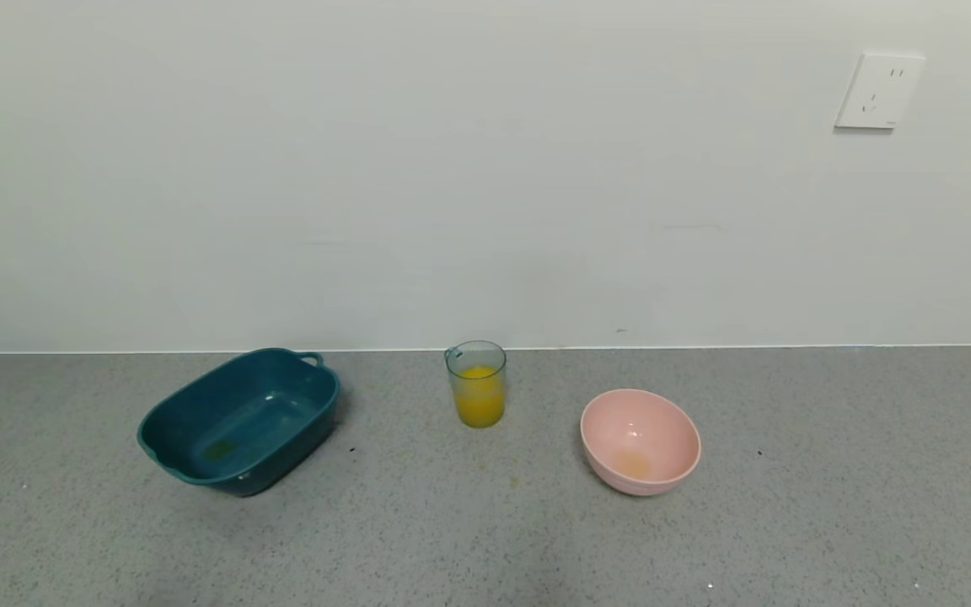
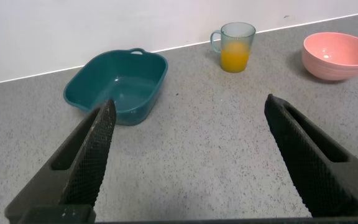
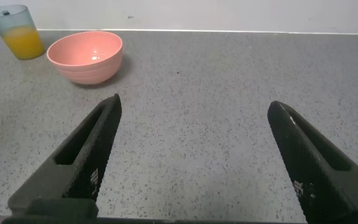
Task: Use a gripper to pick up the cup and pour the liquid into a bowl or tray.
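The clear blue-green cup (image 1: 476,384) stands upright near the back wall, about half full of orange-yellow liquid (image 1: 479,400). The dark teal tray (image 1: 241,419) sits to its left. Both arms are out of the head view. My left gripper (image 2: 188,106) is open and empty over bare counter, with the tray (image 2: 117,86) and cup (image 2: 235,46) well ahead of it. My right gripper (image 3: 194,102) is open and empty over bare counter, with the cup (image 3: 17,31) far off.
A round pink bowl (image 1: 640,440) sits right of the cup, with a faint yellow stain inside. It also shows in the left wrist view (image 2: 339,55) and the right wrist view (image 3: 86,56). The grey speckled counter (image 1: 485,523) meets a white wall with a socket (image 1: 879,90).
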`<state>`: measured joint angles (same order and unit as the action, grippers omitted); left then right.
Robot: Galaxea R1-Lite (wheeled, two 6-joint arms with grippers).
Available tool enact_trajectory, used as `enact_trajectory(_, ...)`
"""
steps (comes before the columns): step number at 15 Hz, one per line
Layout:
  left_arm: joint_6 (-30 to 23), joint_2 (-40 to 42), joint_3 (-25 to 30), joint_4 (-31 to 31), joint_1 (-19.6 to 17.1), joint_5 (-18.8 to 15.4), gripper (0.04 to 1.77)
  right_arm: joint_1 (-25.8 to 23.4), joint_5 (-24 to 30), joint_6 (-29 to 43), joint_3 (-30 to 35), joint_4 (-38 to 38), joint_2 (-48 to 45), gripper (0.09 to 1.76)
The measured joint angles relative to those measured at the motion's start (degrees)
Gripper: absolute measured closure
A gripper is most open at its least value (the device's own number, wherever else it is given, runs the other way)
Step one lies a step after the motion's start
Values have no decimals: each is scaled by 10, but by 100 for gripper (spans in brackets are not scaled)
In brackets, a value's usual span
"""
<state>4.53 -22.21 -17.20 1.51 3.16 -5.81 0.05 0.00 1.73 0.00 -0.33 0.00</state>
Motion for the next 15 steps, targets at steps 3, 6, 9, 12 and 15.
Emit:
enact_trajectory(3, 3, -86, -33, 26, 5, -2, 9, 0, 0, 0, 0, 0, 0, 14)
enact_trajectory(6, 6, -173, -66, 37, 31, -3, 9, 0, 0, 0, 0, 0, 0, 14)
enact_trajectory(9, 7, -254, -109, 38, 70, -9, 9, 0, 0, 0, 0, 0, 0, 14)
enact_trajectory(12, 9, -337, -152, 39, 108, -10, 9, 0, 0, 0, 0, 0, 0, 14)
enact_trajectory(15, 9, -423, -186, 55, 146, -8, 9, 0, 0, 0, 0, 0, 0, 14)
